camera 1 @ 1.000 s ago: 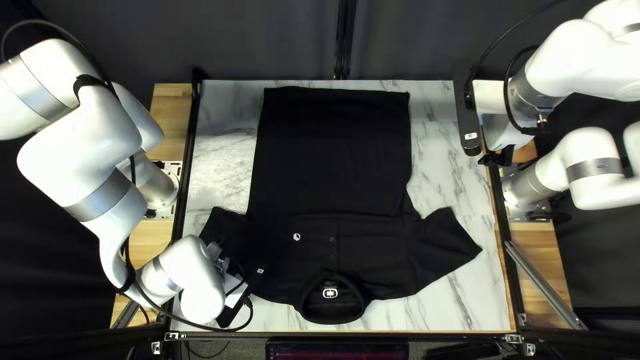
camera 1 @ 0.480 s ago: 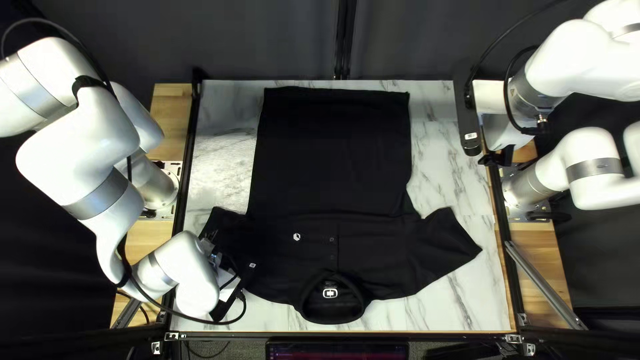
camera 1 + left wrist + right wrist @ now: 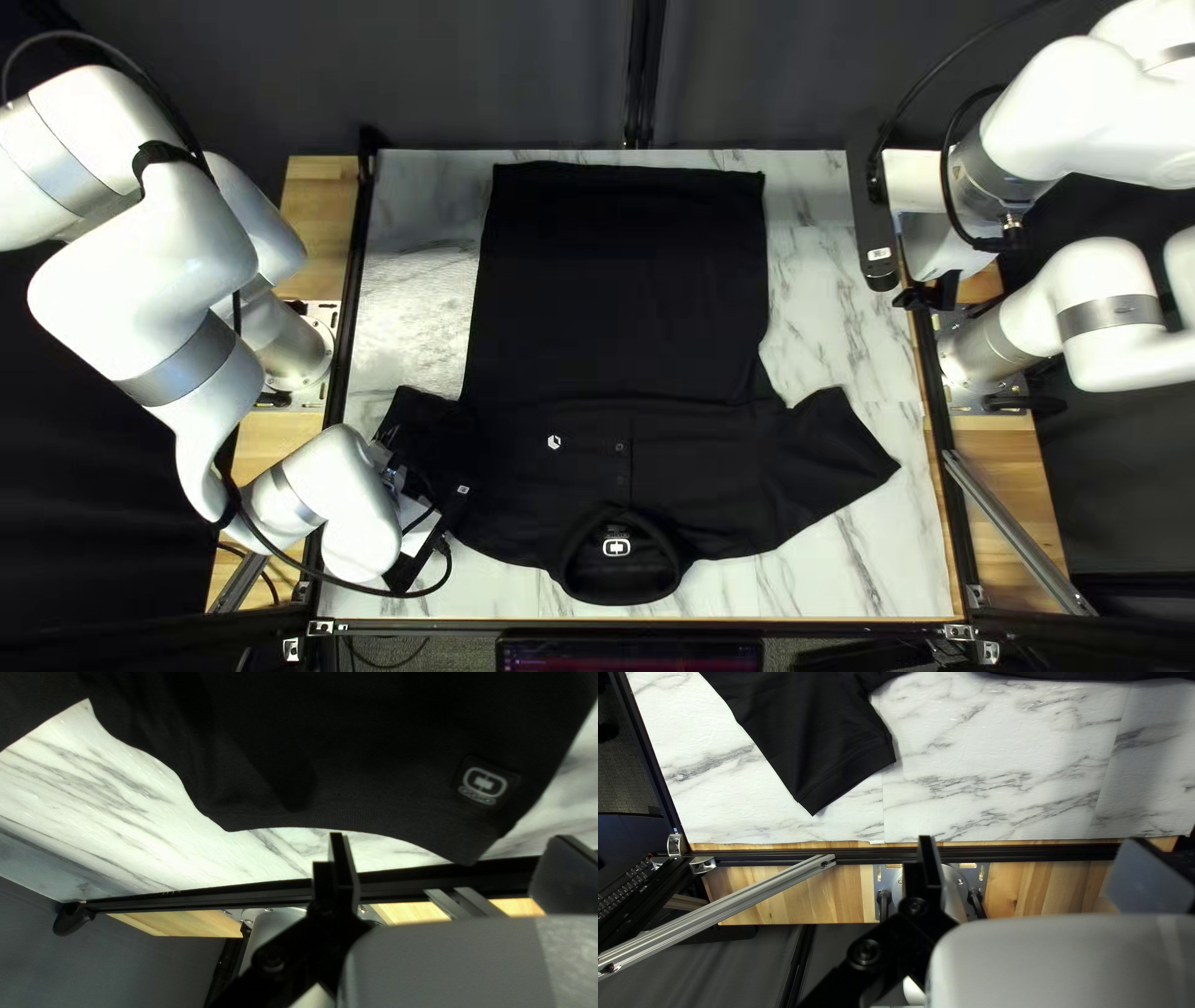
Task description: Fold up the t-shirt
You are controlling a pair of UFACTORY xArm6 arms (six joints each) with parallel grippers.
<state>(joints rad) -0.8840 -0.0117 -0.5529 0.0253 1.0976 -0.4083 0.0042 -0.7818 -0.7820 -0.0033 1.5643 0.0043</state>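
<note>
A black t-shirt (image 3: 623,286) lies flat and face up on a marble-patterned worktop (image 3: 815,286), spread between my two claws, its body open and both sleeves out to the sides. Its collar (image 3: 623,585) is toward the worktop's near edge.

My left claw (image 3: 393,451) is wide, with nothing in its grip. In its wrist view, the nearer sleeve (image 3: 349,765) spreads ahead of the fingers, its hem just beyond them, with a small pale-marked patch (image 3: 483,784) near the hem. A black rail (image 3: 249,891) runs behind the fingers.

My right claw (image 3: 927,296) is also wide, with nothing between its fingers. The other sleeve (image 3: 815,746) lies ahead of it and off to one side, apart from the fingers. A slanting metal bar (image 3: 722,905) is beside that claw.
</note>
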